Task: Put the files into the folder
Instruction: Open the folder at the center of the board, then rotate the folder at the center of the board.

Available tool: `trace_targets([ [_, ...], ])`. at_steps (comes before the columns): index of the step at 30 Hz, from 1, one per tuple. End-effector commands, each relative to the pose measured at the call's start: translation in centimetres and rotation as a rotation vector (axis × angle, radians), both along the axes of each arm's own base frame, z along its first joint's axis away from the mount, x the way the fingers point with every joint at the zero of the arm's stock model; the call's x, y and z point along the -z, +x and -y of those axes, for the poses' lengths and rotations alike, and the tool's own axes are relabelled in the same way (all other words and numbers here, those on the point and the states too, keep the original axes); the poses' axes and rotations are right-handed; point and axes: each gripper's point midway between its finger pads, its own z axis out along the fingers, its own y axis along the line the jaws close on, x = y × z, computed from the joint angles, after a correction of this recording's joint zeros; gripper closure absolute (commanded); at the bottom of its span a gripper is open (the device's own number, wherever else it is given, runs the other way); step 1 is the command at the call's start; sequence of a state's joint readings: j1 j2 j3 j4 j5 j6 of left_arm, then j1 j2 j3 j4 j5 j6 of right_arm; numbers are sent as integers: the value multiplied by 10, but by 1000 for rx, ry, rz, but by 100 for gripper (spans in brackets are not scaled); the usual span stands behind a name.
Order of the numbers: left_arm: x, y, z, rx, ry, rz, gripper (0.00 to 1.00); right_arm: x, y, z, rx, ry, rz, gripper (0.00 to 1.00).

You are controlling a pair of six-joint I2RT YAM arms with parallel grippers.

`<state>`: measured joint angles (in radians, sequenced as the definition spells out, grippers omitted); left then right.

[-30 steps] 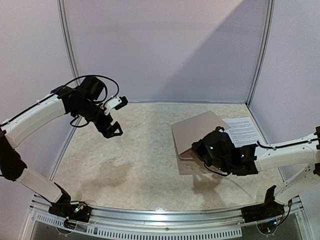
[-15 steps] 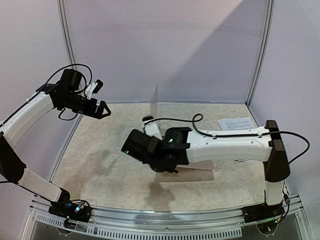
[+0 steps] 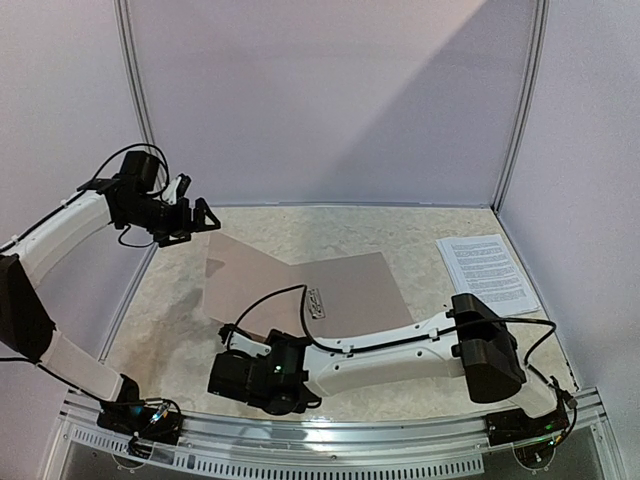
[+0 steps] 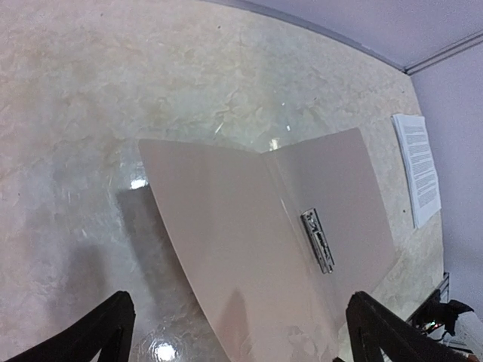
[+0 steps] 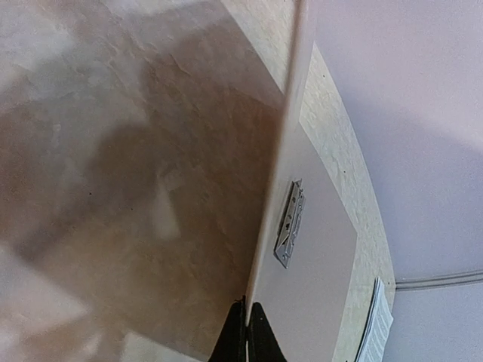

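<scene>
Right gripper (image 5: 247,308) swung across to 7 o'clock, flipping folder (image 3: 345,285) open at desk (image 3: 300,225) centre; its fingers pinched shut on the left cover. Left gripper (image 3: 203,216) fingers wide apart, empty, 10 o'clock. Files (image 3: 487,272) at 2 o'clock: light, floppy, likely slippery; lift by an edge.

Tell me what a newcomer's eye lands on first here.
The brown folder lies spread open in the middle of the table, its metal clip showing. The right arm reaches across the near edge, and the right gripper pinches the edge of the folder's left cover. The white files lie at the far right, and the left gripper hangs open at the far left.
</scene>
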<state>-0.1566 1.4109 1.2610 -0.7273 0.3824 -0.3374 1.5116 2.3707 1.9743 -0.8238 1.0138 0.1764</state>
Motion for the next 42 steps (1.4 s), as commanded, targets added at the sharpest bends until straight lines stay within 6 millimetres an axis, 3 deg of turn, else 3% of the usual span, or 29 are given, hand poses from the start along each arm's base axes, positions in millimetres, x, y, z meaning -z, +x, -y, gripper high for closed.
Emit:
trace_targets([
  [1, 24, -2, -15, -24, 75, -43, 0, -1, 1, -23, -52, 33, -7, 98],
  [5, 45, -3, -24, -38, 136, -75, 0, 17, -13, -46, -124, 78, -134, 66],
  [8, 58, -2, -30, -38, 162, -104, 0, 19, -24, -58, -153, 142, -221, 48],
  [12, 73, 3, -43, -61, 205, -138, 1, -3, -33, -66, -171, 274, -354, 34],
  [13, 76, 4, -45, -64, 210, -150, 1, -17, -36, -68, -187, 322, -393, 31],
  [17, 88, 6, -53, -82, 219, -191, 3, -51, -47, -70, -252, 466, -549, 28],
  [19, 92, 6, -57, -84, 230, -199, 4, -75, -40, -60, -239, 573, -619, 28],
  [22, 95, 5, -63, -91, 261, -199, 4, -82, -13, -30, -154, 698, -691, 29],
  [23, 96, 5, -66, -94, 271, -198, 4, -92, 9, -9, -84, 759, -682, 29],
  [26, 99, 3, -73, -100, 299, -198, 4, -81, 63, 69, 231, 848, -660, 29],
  [28, 104, 1, -77, -104, 305, -208, 4, -49, 89, 137, 521, 827, -664, 30],
  [31, 115, -3, -85, -104, 325, -237, 6, -9, 103, 203, 787, 818, -686, 30],
  [33, 127, -7, -92, -107, 349, -268, 9, 7, 109, 227, 854, 802, -684, 30],
  [36, 142, -13, -101, -106, 371, -318, 13, 31, 119, 246, 911, 782, -739, 29],
  [42, 172, -26, -104, -84, 373, -403, 18, 78, 133, 258, 957, 688, -821, 30],
])
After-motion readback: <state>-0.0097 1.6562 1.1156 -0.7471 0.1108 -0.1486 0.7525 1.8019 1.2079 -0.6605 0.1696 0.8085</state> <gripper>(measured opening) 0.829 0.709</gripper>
